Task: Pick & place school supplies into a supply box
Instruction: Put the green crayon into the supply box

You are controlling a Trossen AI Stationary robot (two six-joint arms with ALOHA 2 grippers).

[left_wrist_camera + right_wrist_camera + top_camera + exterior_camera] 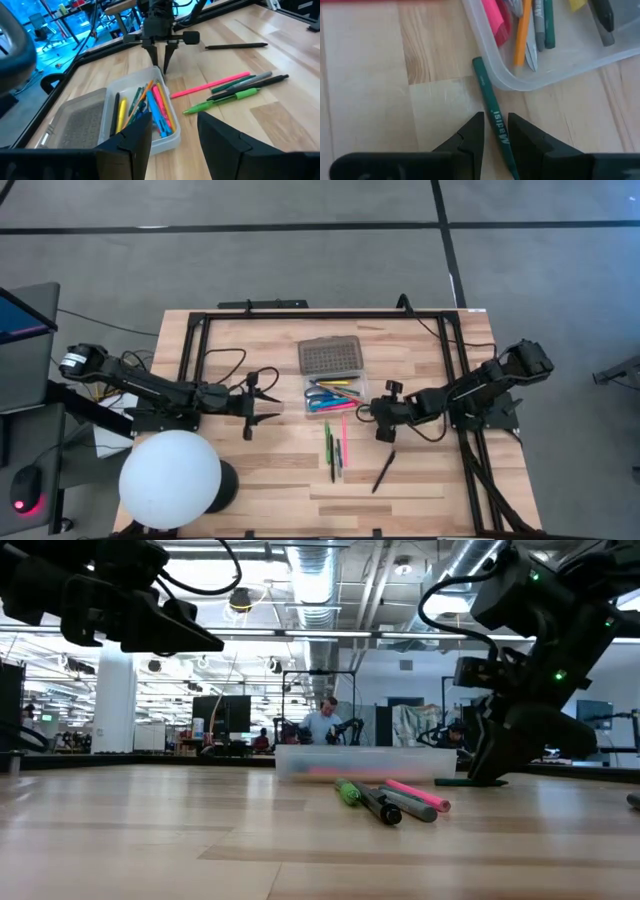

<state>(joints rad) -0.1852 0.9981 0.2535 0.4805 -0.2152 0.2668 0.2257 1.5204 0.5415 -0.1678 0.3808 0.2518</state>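
A pale wooden tabletop with a black frame stands on grey floor in an open workshop of ceiling pipes, strip lights and monitors, where a person sits far behind. A large white sphere rests at the tabletop's near left corner. Mid-table lies the small clear plastic supply box, its grey grid-textured lid folded flat behind it; inside lie pink, orange, yellow, blue and green pens and pencils. In front of the box, a pink marker, a green pen and two dark pens lie side by side, with a black pen apart to the right. The right gripper sits low beside the box's right end, fingers narrowly parted around a dark green pencil whose tip touches the box wall. The left gripper hovers left of the box, fingers partly open and holding nothing.
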